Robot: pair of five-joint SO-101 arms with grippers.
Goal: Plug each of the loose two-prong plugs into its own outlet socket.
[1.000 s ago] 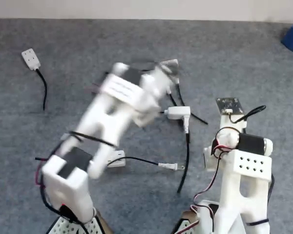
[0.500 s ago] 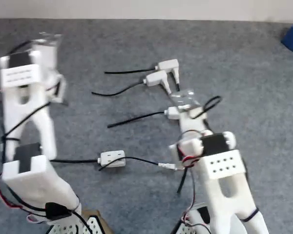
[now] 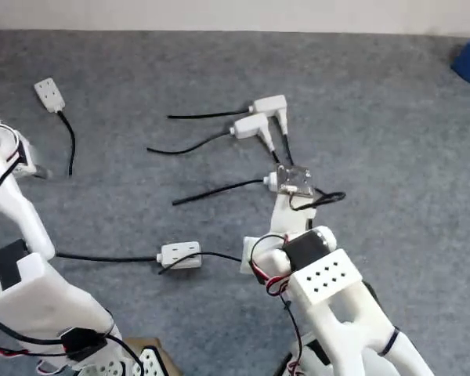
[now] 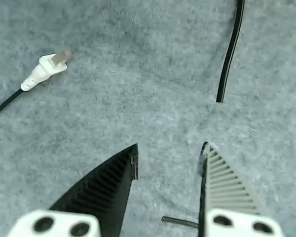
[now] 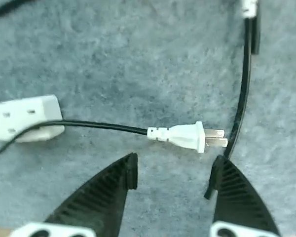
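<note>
The right gripper is hovering spread short of the plug; closing here would meet only air, lower centre of the high view.

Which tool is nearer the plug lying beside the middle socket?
Right. The right tool hangs directly over that plug; the left tool sits far off at the table's left side.

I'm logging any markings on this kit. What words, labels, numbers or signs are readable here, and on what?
No text can be read in any view.
On the white plug: no marking shows.
On the outlet socket: a plain white face with slots, no print.
On the small board at an arm's wrist: anything printed is too small to read.
</note>
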